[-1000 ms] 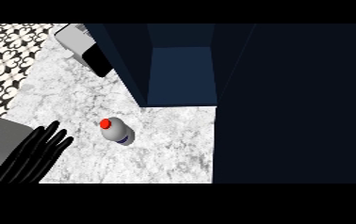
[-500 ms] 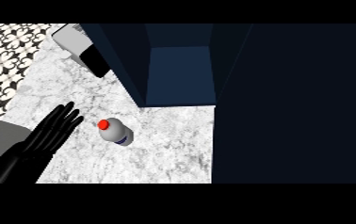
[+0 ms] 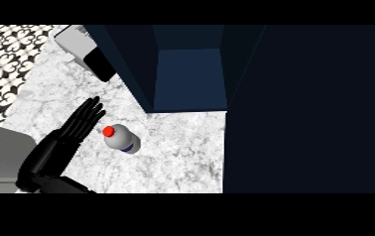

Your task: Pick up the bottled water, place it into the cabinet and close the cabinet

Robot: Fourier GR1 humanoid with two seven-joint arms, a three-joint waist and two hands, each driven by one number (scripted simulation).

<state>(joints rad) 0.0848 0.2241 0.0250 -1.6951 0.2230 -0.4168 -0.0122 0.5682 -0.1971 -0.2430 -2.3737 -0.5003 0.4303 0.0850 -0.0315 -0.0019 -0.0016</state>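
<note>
Since the earlier frames, the left hand [image 3: 64, 146] has slid forward across the counter and now lies just beside the bottled water [image 3: 121, 139], on its left, fingers straight and spread, holding nothing. From the head view, the bottle stands upright on the marble counter [image 3: 176, 150], its red cap [image 3: 109, 130] facing up, near the open cabinet [image 3: 189, 76] but not in it. The right hand does not show at all.

By the look of it, the bottle is light and stiff, though its smooth round wall may slip; the safest hold would be around the body below the cap, thumb on one side and fingers on the other.

The counter is white, veined marble and flat. A dark cabinet fills the right side, its blue inside open toward the bottle. A grey and black appliance [image 3: 89, 51] sits at the upper left, and patterned floor tiles [image 3: 22, 56] lie beyond the counter's left edge.
</note>
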